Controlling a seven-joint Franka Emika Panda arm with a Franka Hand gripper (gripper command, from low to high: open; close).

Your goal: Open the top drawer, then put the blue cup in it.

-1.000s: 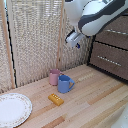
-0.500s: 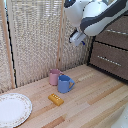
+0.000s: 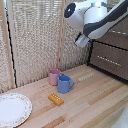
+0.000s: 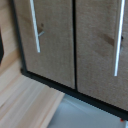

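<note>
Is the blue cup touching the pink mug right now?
Cannot tell. In the exterior view the blue cup overlaps the pink mug; no gap or contact shows plainly.

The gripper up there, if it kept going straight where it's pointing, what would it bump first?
Most likely the dresser: the wrist view shows only its brown drawer fronts with silver bar handles straight ahead. Which drawer, I can't tell.

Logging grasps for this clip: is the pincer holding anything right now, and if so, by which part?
Nothing is held. The pincer hangs in the air near the dresser, and the blue cup stands untouched on the table beside the pink mug.
</note>
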